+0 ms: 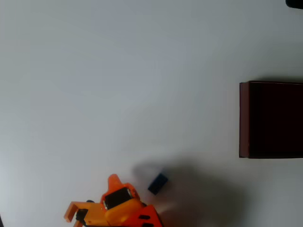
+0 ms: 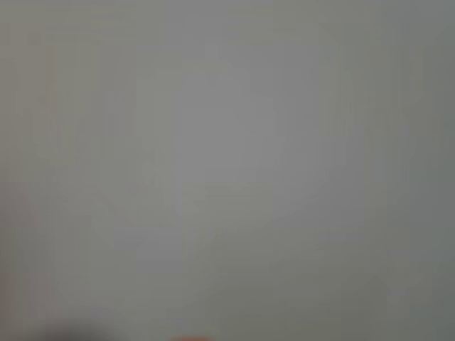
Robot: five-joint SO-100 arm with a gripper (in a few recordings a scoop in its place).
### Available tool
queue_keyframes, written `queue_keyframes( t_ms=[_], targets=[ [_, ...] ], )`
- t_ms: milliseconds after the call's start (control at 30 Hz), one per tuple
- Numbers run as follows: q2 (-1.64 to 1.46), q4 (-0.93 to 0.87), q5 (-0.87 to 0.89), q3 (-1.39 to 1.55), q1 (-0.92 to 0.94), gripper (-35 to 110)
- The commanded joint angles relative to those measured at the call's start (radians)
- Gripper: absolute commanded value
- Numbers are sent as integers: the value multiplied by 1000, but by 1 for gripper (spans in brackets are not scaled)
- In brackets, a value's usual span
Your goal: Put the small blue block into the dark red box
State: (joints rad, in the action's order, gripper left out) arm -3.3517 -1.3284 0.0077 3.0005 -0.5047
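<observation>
In the overhead view the small blue block (image 1: 157,183) lies on the white table near the bottom centre, turned at an angle. The dark red box (image 1: 244,119) stands at the right edge, its nearly black interior facing up and its right side cut off by the picture. My orange gripper (image 1: 113,180) is at the bottom left of centre, its pointed tip a short way left of the block and not touching it. Only one orange tip is distinct, so the jaws' state is unclear. The wrist view is a blurred grey surface with a sliver of orange at its bottom edge.
An orange bracket (image 1: 71,211) of the arm juts out to the left at the bottom edge. A soft shadow spreads over the table (image 1: 118,85) around and to the right of the block. A dark object (image 1: 296,3) pokes in at the top right corner.
</observation>
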Motion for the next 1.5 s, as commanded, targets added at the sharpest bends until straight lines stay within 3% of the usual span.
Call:
queue_keyframes(
  t_ms=[0,567,900,1067,1467],
  targets=[
    [-6,-21,12,5,-17,0],
    [-6,-21,14,5,-17,0],
    [-55,-31,156,-66,-195,0],
    [-54,-48,396,-121,-359,0],
    [-55,-6,1135,6,-1005,0]
  ],
)
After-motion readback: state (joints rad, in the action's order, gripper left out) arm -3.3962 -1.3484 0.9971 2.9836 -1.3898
